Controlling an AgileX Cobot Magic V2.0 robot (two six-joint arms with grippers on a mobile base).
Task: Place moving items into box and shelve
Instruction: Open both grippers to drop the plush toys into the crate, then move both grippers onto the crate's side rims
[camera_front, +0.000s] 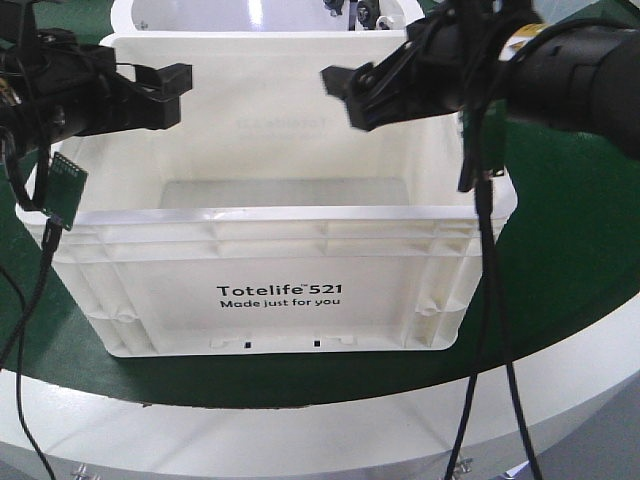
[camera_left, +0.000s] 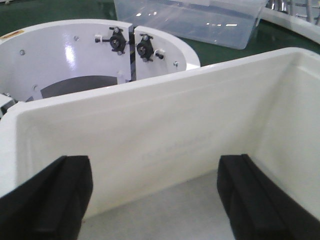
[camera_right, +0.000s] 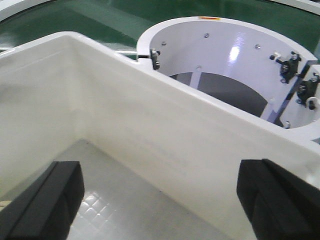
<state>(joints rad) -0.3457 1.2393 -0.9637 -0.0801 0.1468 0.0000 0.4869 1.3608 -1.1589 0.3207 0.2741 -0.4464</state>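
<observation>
1. Box (camera_front: 285, 290) lies directly under both pincers. The left pincer (camera_front: 172, 97) and the right pincer (camera_front: 345, 100) hang inside its upper opening and point toward each other, well apart.
2. Both pincers have their jaws spread wide with nothing between them. Each wrist view shows two black fingers at the frame's lower corners and only white wall and floor in the gap.
3. Below the fingers, the part of the box floor that shows is bare. The front view hides the strip behind the near wall, so I cannot rule out something lying there.
4. Neither of the soft toys appears in any view, whether held, in the box or beside it.
5. Ahead of the pincers stands the far wall of the box. Beyond it are a white ring housing (camera_left: 65, 50) and, further off, a clear bin (camera_left: 200, 22).
6. Around the box is the green table (camera_front: 565, 250), and cables (camera_front: 485, 260) dangle from the right arm across the box's right rim.
7. My judgement is that the loading step is in hand and not visibly finished, and shelving has not begun.
8. The next move probably calls for lifting both arms clear of the walls without snagging the cables, then finding the toys. If the toys are already inside, each pincer needs a firm hold on a side rim.
</observation>
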